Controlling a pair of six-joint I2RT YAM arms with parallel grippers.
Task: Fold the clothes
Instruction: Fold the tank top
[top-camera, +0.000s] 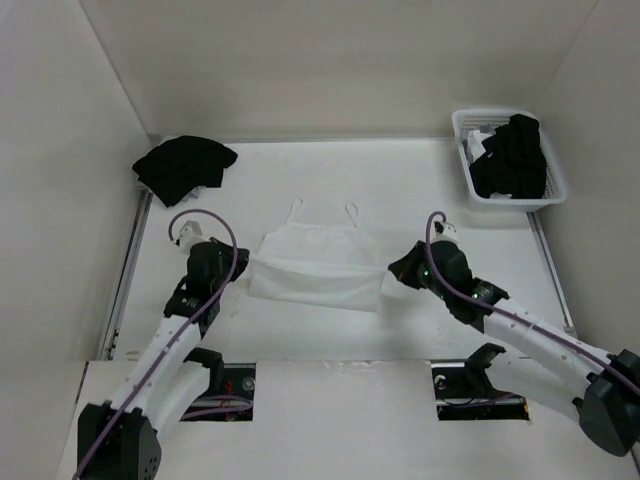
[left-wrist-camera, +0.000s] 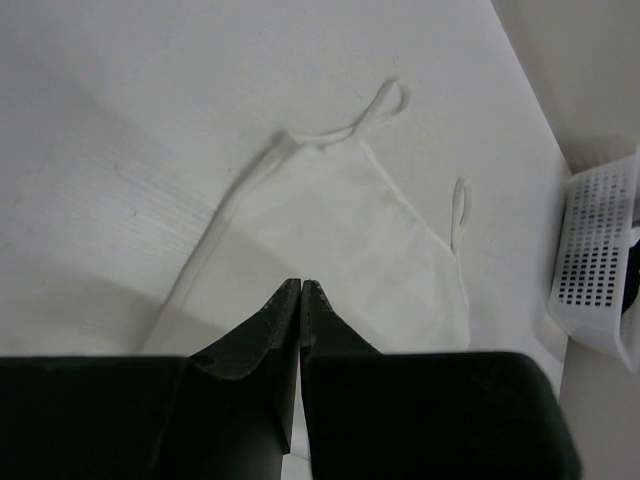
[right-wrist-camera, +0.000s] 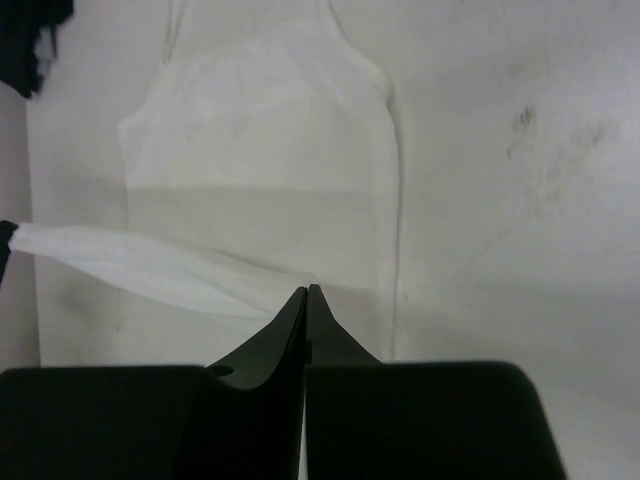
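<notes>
The clothes (top-camera: 318, 262), a thin white sleeveless top, lie in the middle of the table with the two narrow straps (top-camera: 297, 208) at the far edge. My left gripper (top-camera: 245, 262) is shut on the near left corner of the top. My right gripper (top-camera: 392, 268) is shut on the near right corner. In the right wrist view the hem (right-wrist-camera: 150, 265) runs as a raised, taut band from the right gripper (right-wrist-camera: 307, 289) across to the left edge, above the flat body of the top (right-wrist-camera: 270, 130). In the left wrist view the top (left-wrist-camera: 380, 250) spreads beyond the left gripper (left-wrist-camera: 301, 284).
A black garment heap (top-camera: 183, 165) lies at the far left corner of the table. A white plastic basket (top-camera: 462, 150) with black and white clothes stands at the far right, and its perforated wall (left-wrist-camera: 590, 260) shows in the left wrist view. White walls enclose the table.
</notes>
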